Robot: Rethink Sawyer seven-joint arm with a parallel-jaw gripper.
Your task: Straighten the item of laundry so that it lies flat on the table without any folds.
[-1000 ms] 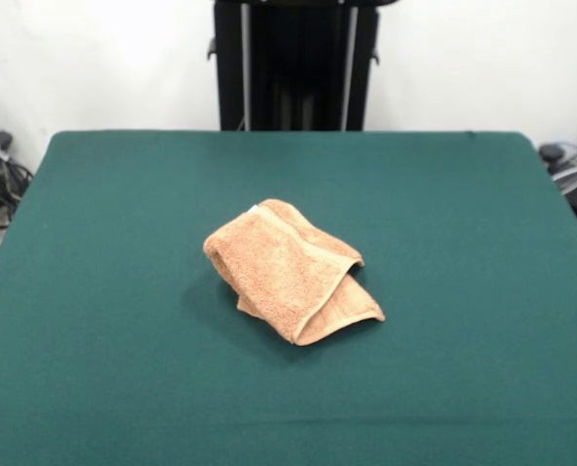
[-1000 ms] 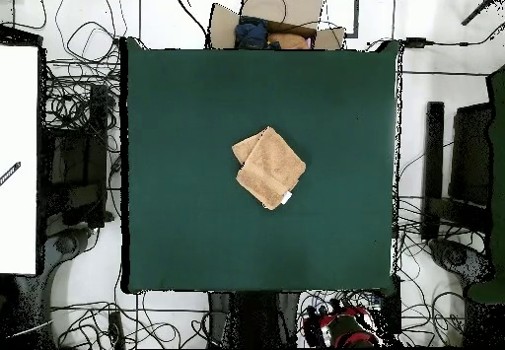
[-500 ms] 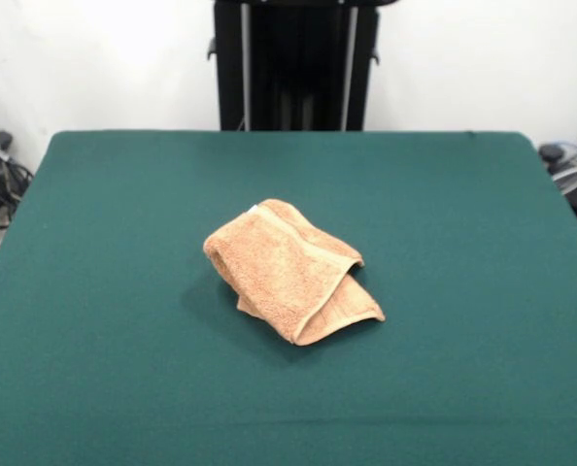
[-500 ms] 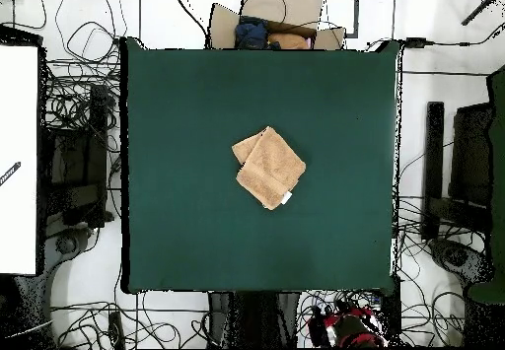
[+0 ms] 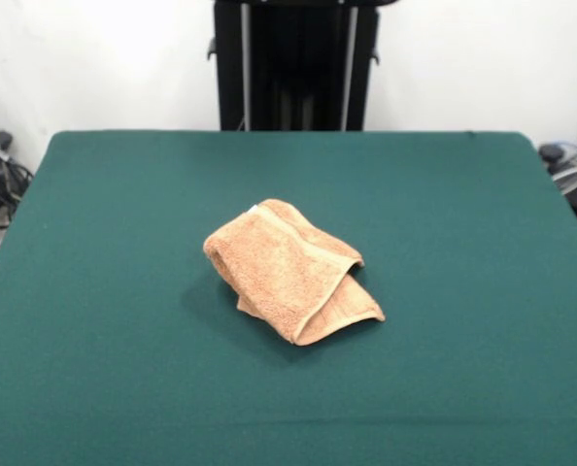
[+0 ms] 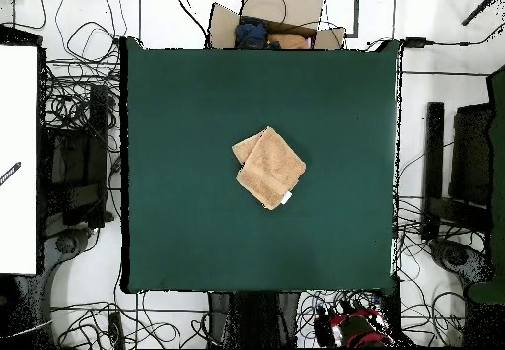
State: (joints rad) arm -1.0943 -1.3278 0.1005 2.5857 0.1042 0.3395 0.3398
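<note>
The towel (image 5: pixel 290 269) lies near the middle of the desk (image 5: pixel 104 243), folded over on itself into a thick, roughly diamond-shaped packet. In the front view the upper layer covers most of the lower one, and a lower flap comes out at the near right side, where the border band curves along the edge. In the overhead view the towel (image 6: pixel 269 167) sits a little above the centre of the green surface, and a small white tag (image 6: pixel 286 198) shows at its corner on the robot's side. That corner is probably a free one, so it looks like a good place to take hold.

The arm is drawn back. In the front view only the black pedestal (image 5: pixel 294 64) stands behind the far edge, and nothing hangs over the desk. In the overhead view a red and black part of the robot (image 6: pixel 352 328) shows below the desk's edge, off the surface — I cannot tell from this whether the gripper is open or closed, because the gripper itself is not clearly visible.

My judgement is that the task is not started yet: the folds are all there. There is wide free felt on every side, so the cloth has enough room to spread out.
</note>
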